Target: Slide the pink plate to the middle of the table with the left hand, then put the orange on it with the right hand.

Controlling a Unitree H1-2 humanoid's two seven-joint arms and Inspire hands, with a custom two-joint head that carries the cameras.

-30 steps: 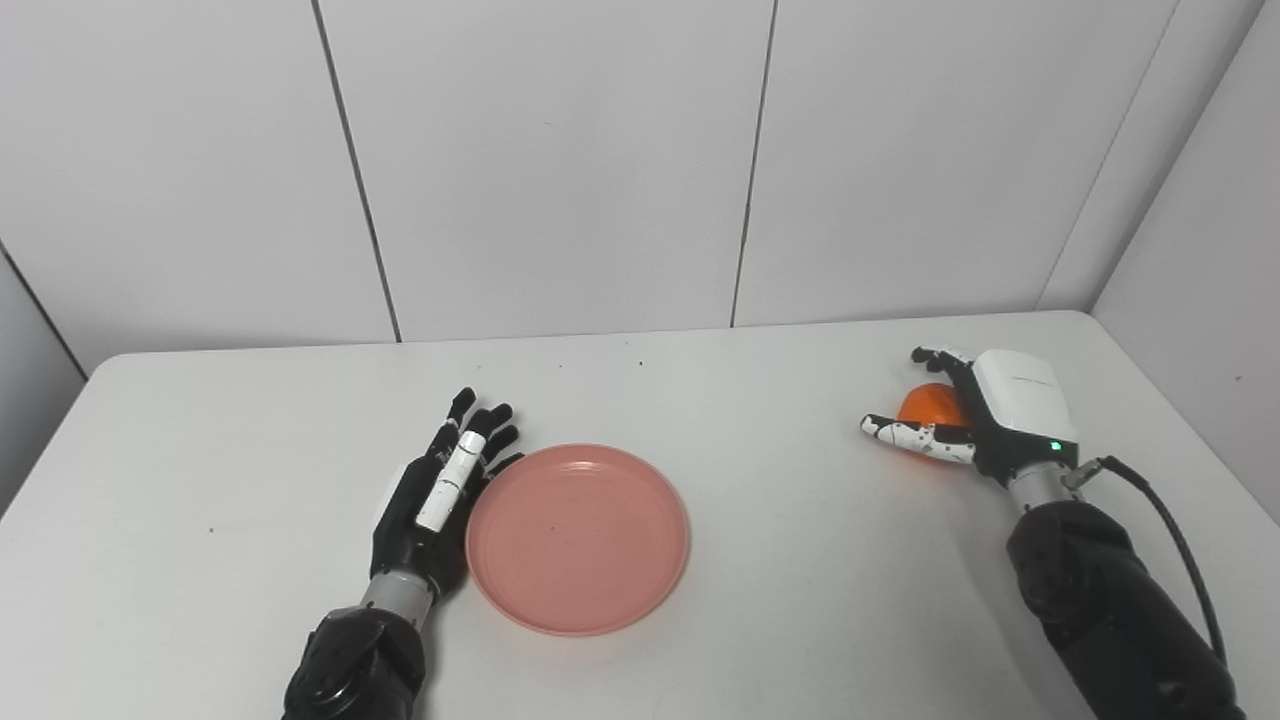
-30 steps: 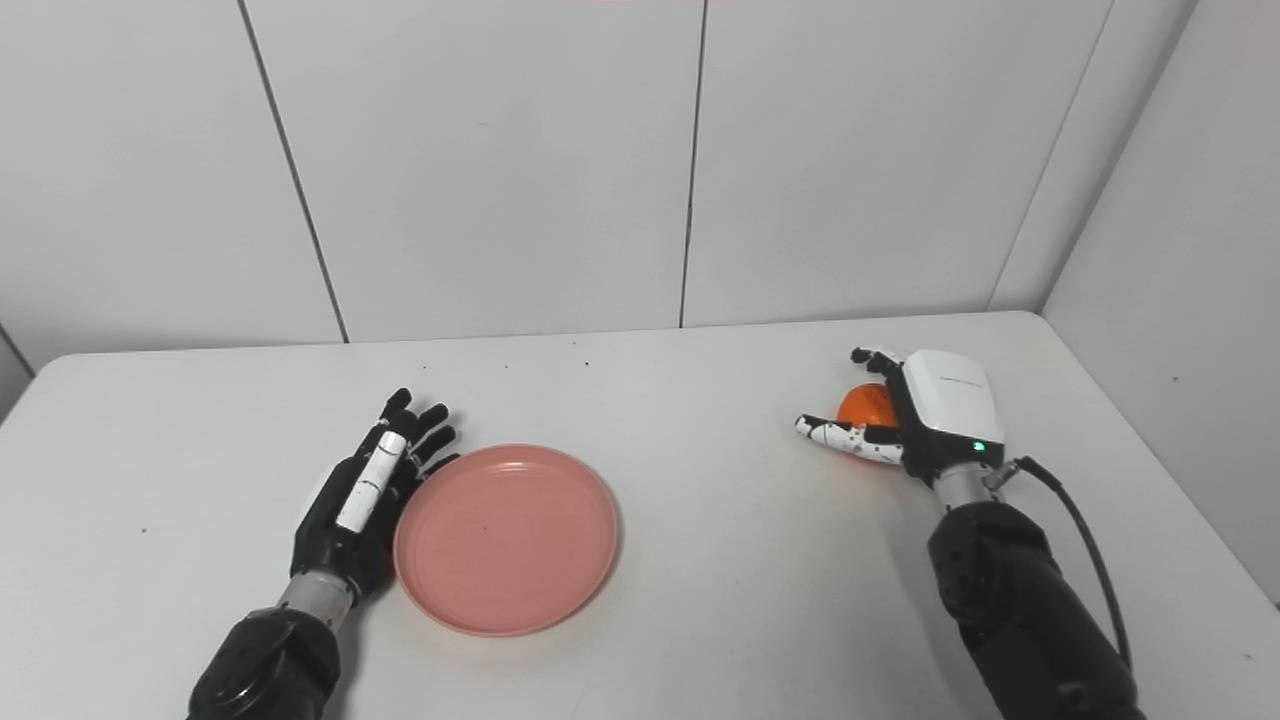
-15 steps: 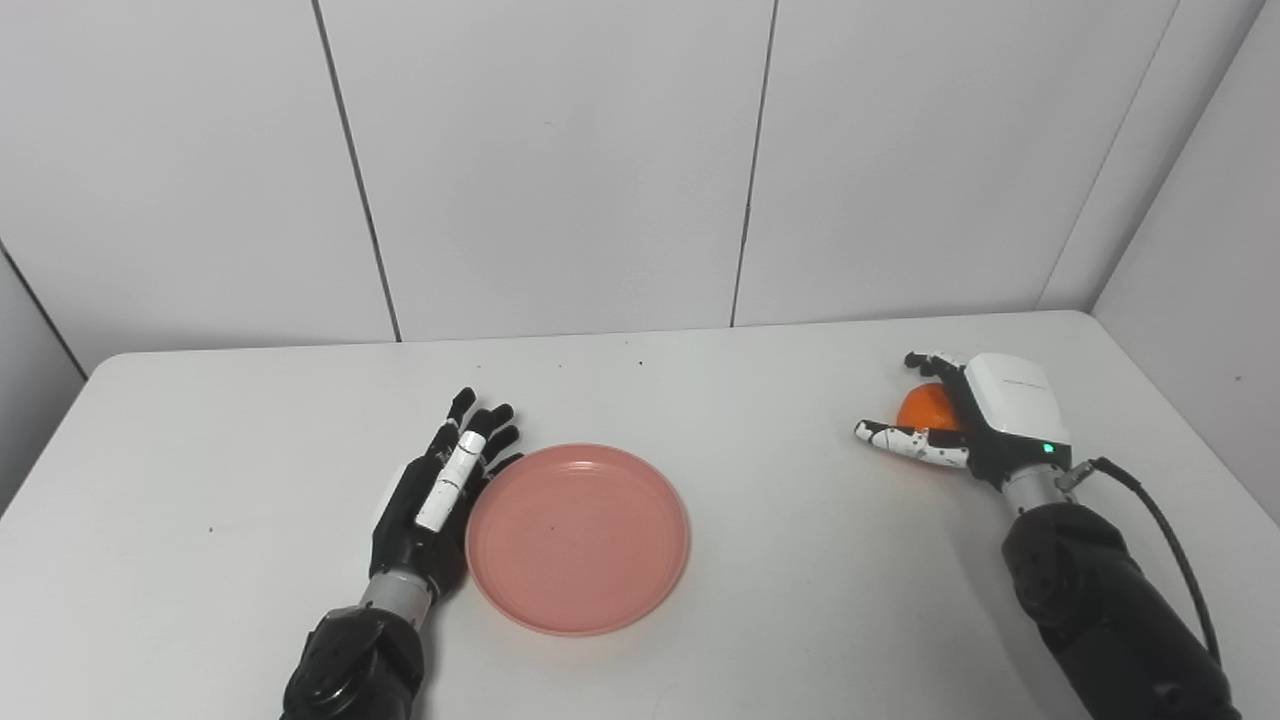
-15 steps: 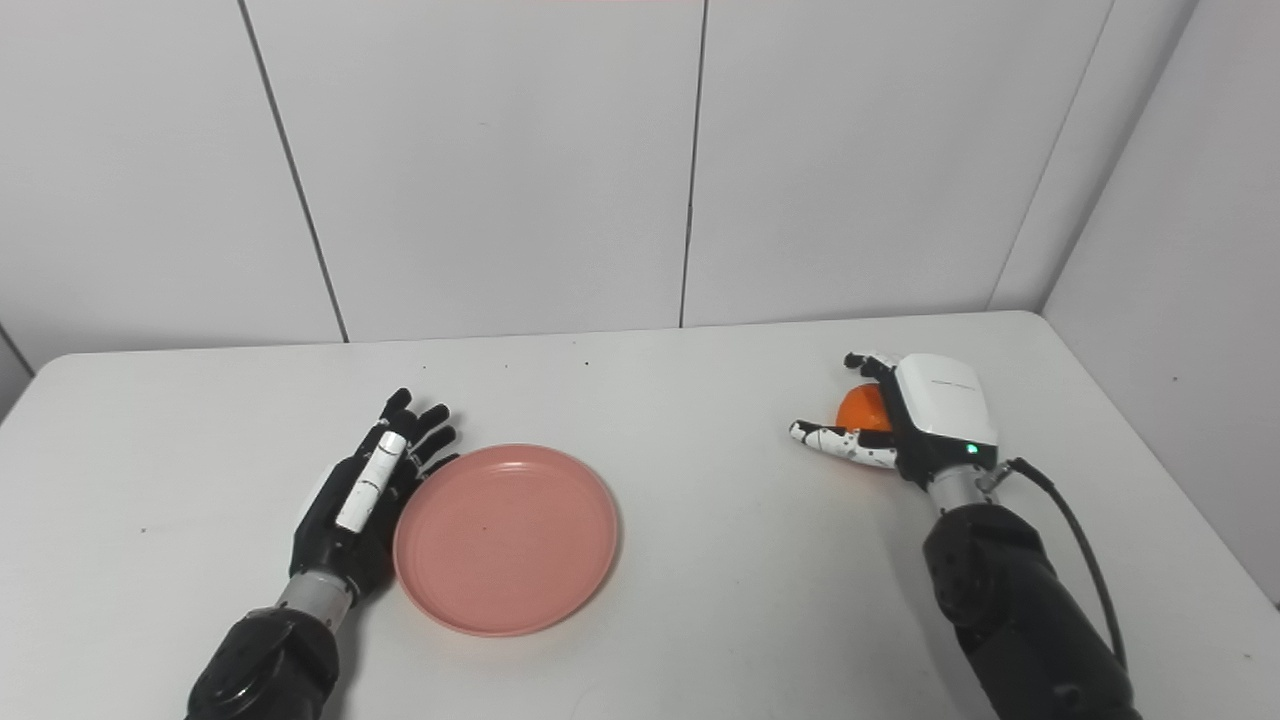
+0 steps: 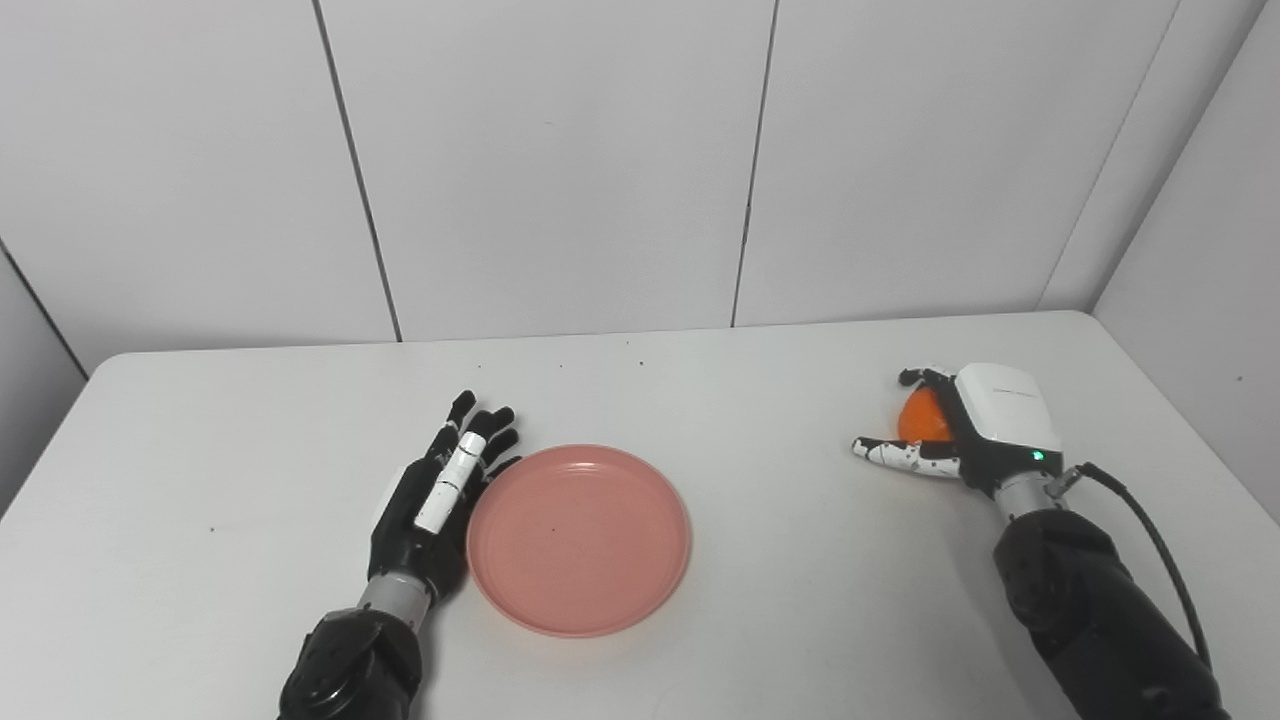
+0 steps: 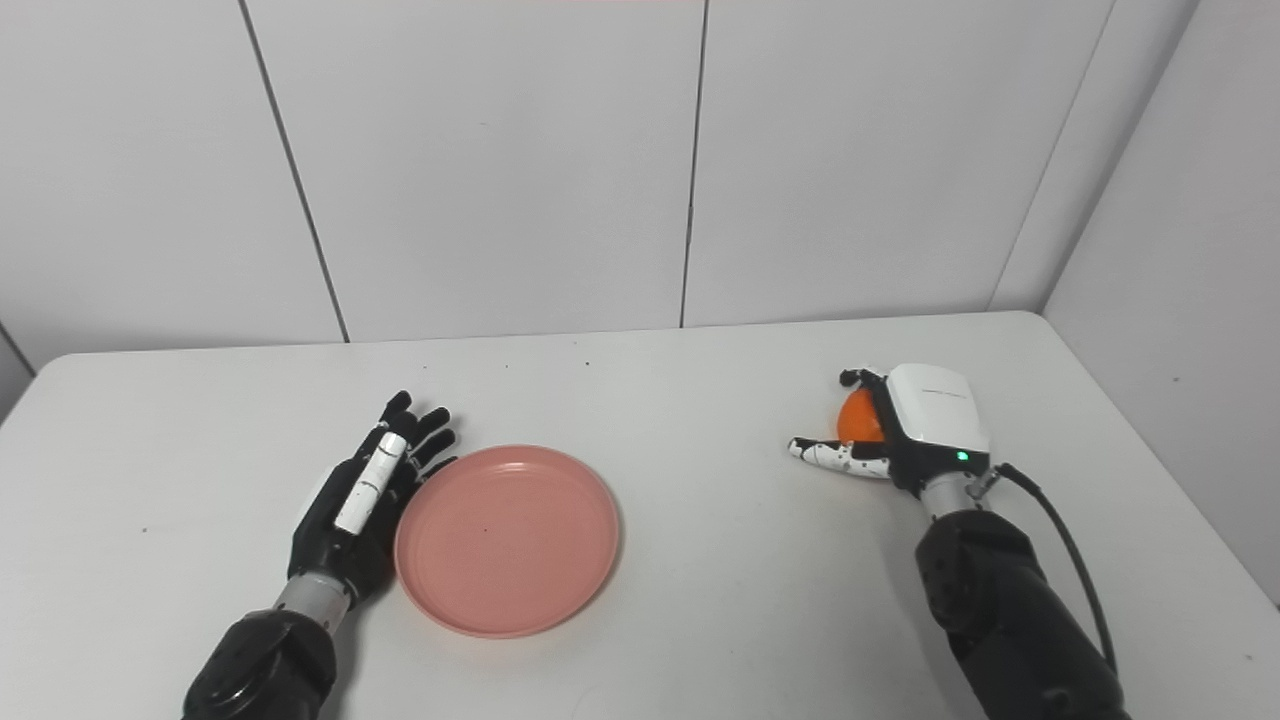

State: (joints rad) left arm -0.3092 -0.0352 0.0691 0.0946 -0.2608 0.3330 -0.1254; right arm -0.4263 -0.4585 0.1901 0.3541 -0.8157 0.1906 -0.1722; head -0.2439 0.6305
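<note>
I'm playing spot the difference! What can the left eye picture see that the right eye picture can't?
Only the left eye view shows a wide strip of the left side wall past the table's corner. Only the right eye view shows this much of the right side wall. Both show the white table, the pink plate, the left hand open beside its rim, and the right hand curled around the orange.

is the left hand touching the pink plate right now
Touching. In the left eye view, the left hand lies open and flat on the table with its inner edge pressed against the pink plate's left rim, no table showing between them.
</note>
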